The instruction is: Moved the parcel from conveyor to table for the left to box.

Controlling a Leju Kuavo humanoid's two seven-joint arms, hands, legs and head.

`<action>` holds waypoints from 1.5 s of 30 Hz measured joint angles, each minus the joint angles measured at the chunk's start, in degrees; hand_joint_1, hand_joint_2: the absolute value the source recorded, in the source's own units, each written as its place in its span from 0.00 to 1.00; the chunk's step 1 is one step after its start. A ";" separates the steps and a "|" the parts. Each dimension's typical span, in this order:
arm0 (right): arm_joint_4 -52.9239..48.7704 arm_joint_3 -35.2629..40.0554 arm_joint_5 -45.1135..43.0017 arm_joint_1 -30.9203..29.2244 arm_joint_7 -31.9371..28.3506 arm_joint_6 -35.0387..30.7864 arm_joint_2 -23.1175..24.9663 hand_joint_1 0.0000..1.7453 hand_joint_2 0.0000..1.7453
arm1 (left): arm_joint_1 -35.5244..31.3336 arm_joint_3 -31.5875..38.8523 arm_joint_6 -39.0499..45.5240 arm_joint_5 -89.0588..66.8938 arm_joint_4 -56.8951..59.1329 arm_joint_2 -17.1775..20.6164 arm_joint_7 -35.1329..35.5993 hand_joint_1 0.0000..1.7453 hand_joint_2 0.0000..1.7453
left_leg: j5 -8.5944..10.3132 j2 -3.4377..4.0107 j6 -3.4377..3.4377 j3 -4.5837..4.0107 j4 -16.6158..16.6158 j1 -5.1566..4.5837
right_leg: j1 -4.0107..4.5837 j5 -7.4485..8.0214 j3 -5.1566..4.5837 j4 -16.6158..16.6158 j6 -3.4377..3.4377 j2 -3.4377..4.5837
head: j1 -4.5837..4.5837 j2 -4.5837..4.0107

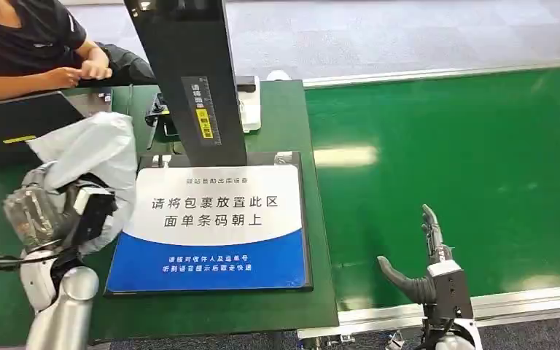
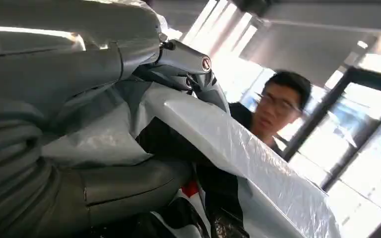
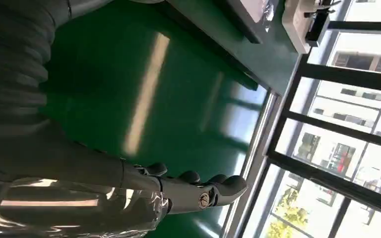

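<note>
The parcel (image 1: pixel 95 149) is a soft white plastic bag with dark print, lifted at the left of the green table (image 1: pixel 292 131). My left hand (image 1: pixel 65 211) grips its lower end from below. Up close in the left wrist view, the crinkled parcel (image 2: pixel 238 148) lies across my left hand (image 2: pixel 129 114), whose grey thumb and fingers wrap around it. Over the near edge of the green conveyor (image 1: pixel 467 160), my right hand (image 1: pixel 426 266) stands upright with thumb and fingers spread, holding nothing. From the wrist, the right hand (image 3: pixel 188 191) shows extended above the conveyor (image 3: pixel 129 89).
A blue and white placement mat (image 1: pixel 215 226) with Chinese text lies on the table beside the parcel. A black scanner column (image 1: pixel 189 73) rises behind it. A person (image 1: pixel 22 51) in a dark top sits at the back left near a dark open laptop (image 1: pixel 7 124).
</note>
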 measured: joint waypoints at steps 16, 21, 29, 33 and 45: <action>0.42 -0.74 -0.02 0.28 -0.28 0.04 0.00 0.00 1.00 | -1.23 10.70 0.72 -0.99 1.84 0.11 0.50 1.00 1.00 | -0.02 -0.01 0.03 -0.04 0.01 0.00 | -0.02 -0.01 0.00 0.00 0.01 -0.01 | 0.00 0.00; 0.57 -0.75 -0.02 0.25 -0.31 0.04 0.00 0.00 1.00 | -1.63 11.42 1.53 -2.47 2.36 0.13 2.62 1.00 1.00 | -0.02 -0.02 0.03 -0.05 0.00 0.00 | -0.01 -0.01 -0.01 0.00 0.01 -0.01 | 0.00 0.00; 1.81 -0.70 -0.20 -0.19 -0.46 0.09 0.02 0.00 1.00 | -4.03 24.91 4.61 -4.04 5.53 1.80 -10.12 0.00 1.00 | -0.04 0.02 -0.01 -0.10 -0.01 0.11 | 0.08 -0.01 -0.07 0.04 -0.01 0.03 | 0.02 0.00; 2.38 -0.59 -0.24 -0.35 -0.52 0.02 0.04 0.00 1.00 | -7.00 37.57 4.61 -4.72 5.97 1.29 -20.66 0.00 1.00 | -0.04 0.02 -0.01 -0.11 0.00 0.09 | 0.06 -0.03 -0.08 0.03 -0.01 0.04 | 0.00 0.00; 2.73 -0.48 -0.28 -0.65 -0.61 0.02 0.15 0.00 1.00 | -9.17 47.62 4.61 -4.85 6.21 -0.13 -21.55 0.00 0.00 | -0.05 0.01 -0.01 -0.11 0.02 0.08 | 0.06 -0.02 -0.07 0.02 -0.02 0.04 | 0.00 0.00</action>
